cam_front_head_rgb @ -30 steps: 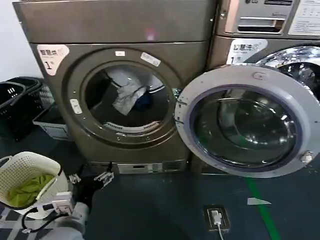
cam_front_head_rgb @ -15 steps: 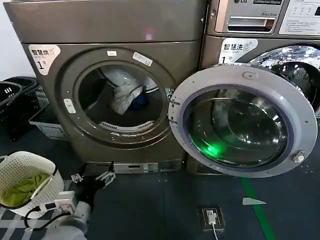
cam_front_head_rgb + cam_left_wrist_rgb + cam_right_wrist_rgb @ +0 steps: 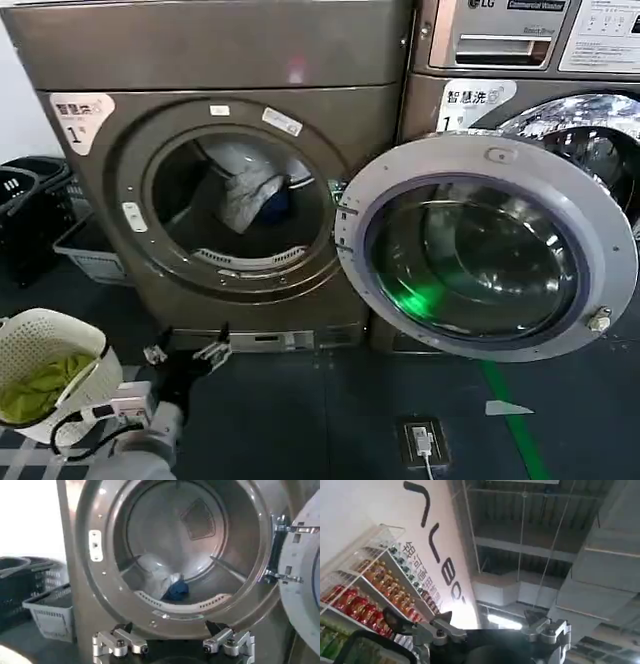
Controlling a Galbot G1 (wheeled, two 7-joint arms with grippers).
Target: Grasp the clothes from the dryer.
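The bronze-brown dryer (image 3: 220, 50) stands with its grey-rimmed glass door (image 3: 480, 152) swung open to the right. Inside the drum lie the clothes (image 3: 248, 195), a light grey-white bundle with a dark blue piece; in the left wrist view the clothes (image 3: 156, 575) rest near the drum's front lip. My left gripper (image 3: 192, 338) hangs low in front of the dryer's base, below the porthole and apart from the clothes. The left gripper (image 3: 169, 627) is open with nothing between its fingers. My right gripper (image 3: 487, 616) points up at a ceiling, open and empty.
A white perforated basket (image 3: 45, 330) holding a yellow-green cloth (image 3: 35, 388) sits by my left arm. Black baskets (image 3: 25, 205) and a grey crate (image 3: 95, 255) stand left of the dryer. An LG machine (image 3: 520, 40) is behind the open door. A floor socket (image 3: 420, 440) lies ahead.
The dryer has slid slightly left and grown a little in the head view. My left gripper stays low before the base, still open.
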